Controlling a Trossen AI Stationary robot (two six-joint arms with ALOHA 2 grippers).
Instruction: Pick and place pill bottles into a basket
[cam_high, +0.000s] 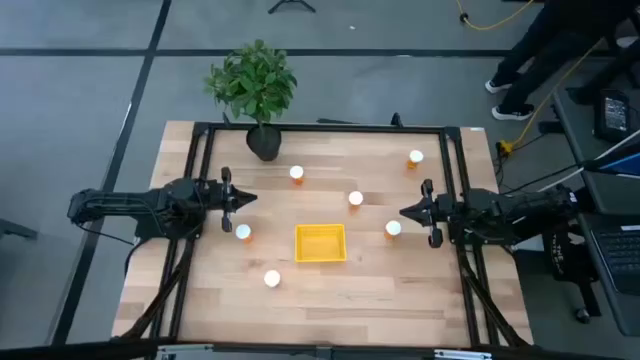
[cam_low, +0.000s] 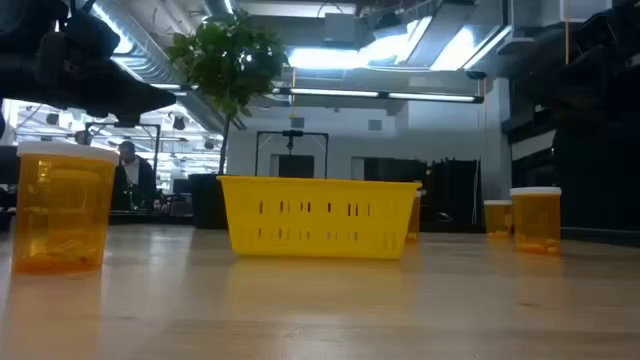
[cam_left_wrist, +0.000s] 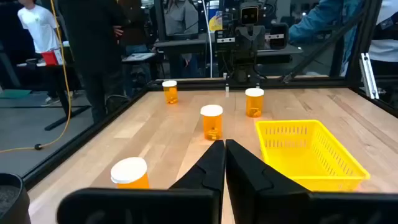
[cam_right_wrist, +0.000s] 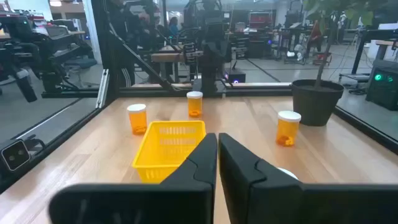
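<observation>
Bottles (cam_high: 393, 228) stood upright around the basket (cam_high: 320, 243); one was seen just beside the right jaws (cam_high: 403, 211), one near the left jaws (cam_high: 252, 197), both closed, empty.

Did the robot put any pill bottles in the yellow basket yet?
Not yet. The yellow basket looks empty, and all six pill bottles stand on the wooden table around it. Nothing is in hand: the left gripper and right gripper are shut and empty at the sides. Every bottle is left.
</observation>
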